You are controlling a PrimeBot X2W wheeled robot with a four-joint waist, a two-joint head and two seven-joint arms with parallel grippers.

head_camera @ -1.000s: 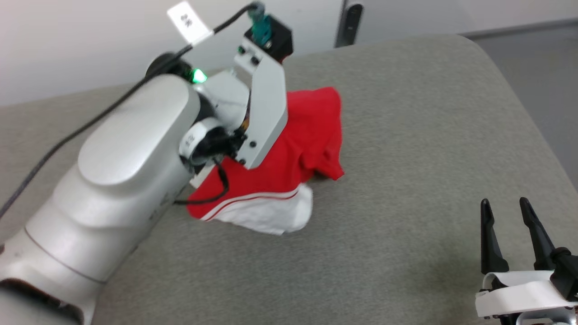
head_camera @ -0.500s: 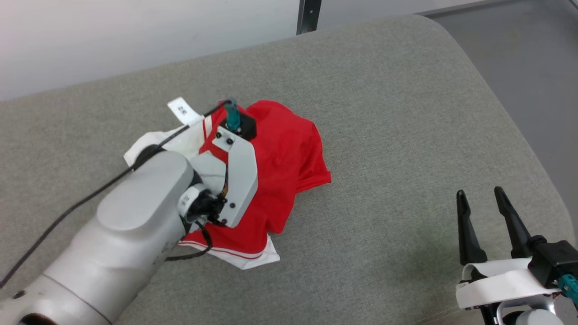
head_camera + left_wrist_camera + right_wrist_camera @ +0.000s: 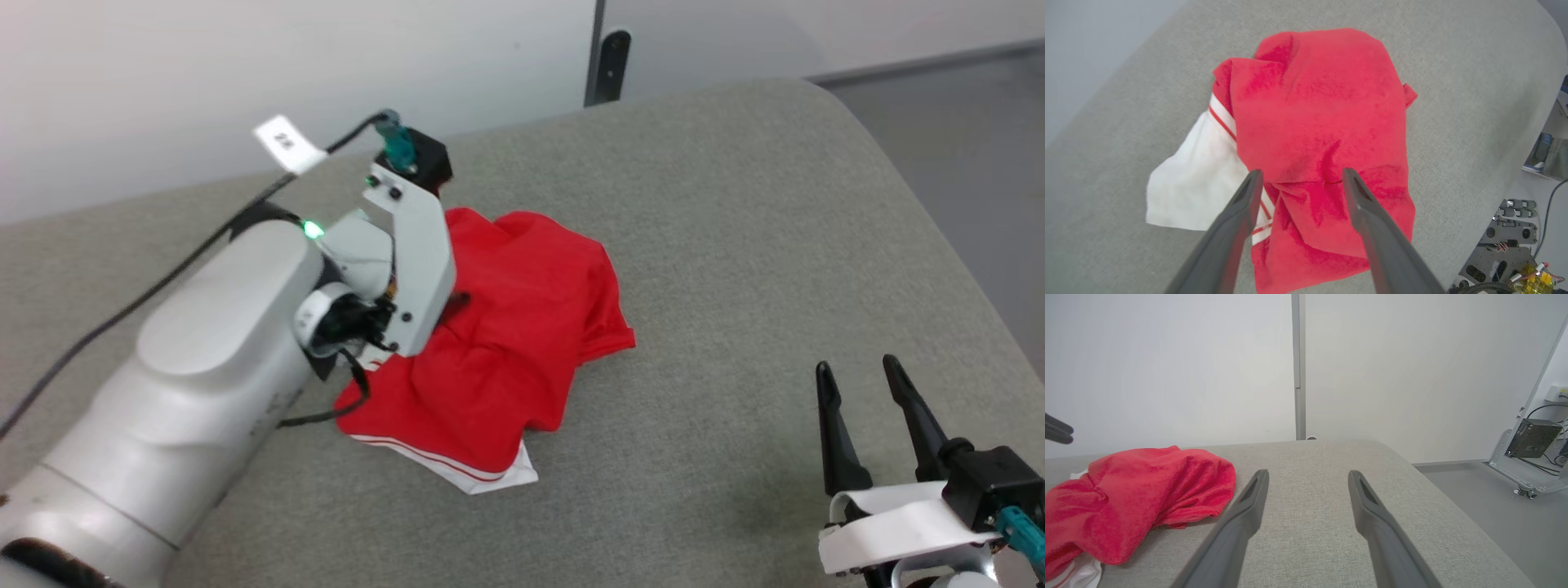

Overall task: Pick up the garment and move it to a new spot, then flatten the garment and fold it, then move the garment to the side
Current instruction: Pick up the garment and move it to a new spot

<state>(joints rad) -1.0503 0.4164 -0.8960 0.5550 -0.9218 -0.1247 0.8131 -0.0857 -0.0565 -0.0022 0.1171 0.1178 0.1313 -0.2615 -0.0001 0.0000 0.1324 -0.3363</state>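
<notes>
The garment [image 3: 514, 351] lies in a crumpled red heap on the grey padded surface [image 3: 735, 212], with a white sleeve with red striped trim poking out at its near edge. In the left wrist view the garment [image 3: 1323, 106] sits below my left gripper [image 3: 1301, 173], whose fingers are open above the cloth with nothing between them. My left wrist [image 3: 412, 253] hangs over the heap's left side. My right gripper [image 3: 857, 377] is open and empty at the lower right, well away from the garment [image 3: 1139, 490].
The padded surface's rounded far right corner [image 3: 824, 90] drops to grey floor [image 3: 980, 122]. A pale wall [image 3: 245, 65] with a dark post [image 3: 608, 65] runs behind. Bare padding stretches between the garment and my right gripper. Equipment and cables stand on the floor [image 3: 1535, 449].
My left gripper has opened and let go of the garment, which went from hanging to a heap on the surface. The head camera has shifted. The right gripper stays open.
</notes>
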